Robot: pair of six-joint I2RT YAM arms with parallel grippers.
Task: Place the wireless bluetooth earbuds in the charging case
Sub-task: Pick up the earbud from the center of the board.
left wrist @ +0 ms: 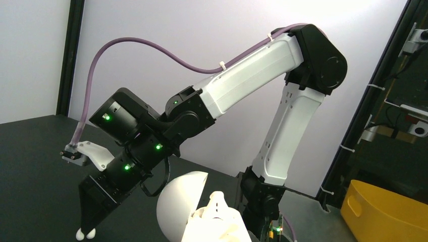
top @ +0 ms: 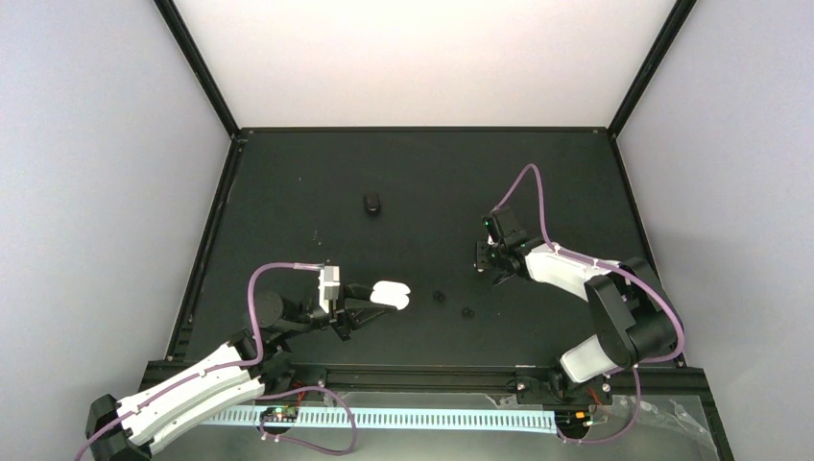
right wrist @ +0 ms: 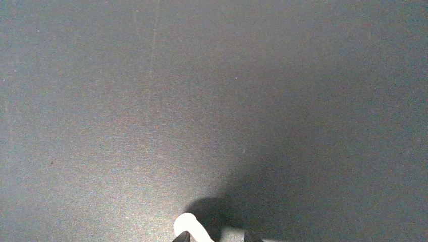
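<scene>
My left gripper is shut on the base of a white charging case, held just above the table with its lid swung open. In the left wrist view the case base glows overexposed. My right gripper points straight down at the table right of centre. One white earbud lies between its fingertips, against the left fingertip, and a gap shows to the right one. Small white buds show under those tips. Two black earbuds lie loose between the two grippers.
A small black case stands alone towards the back of the black table. A raised black frame rail runs round the table's edge. A yellow bin sits off the table beyond the right arm's base.
</scene>
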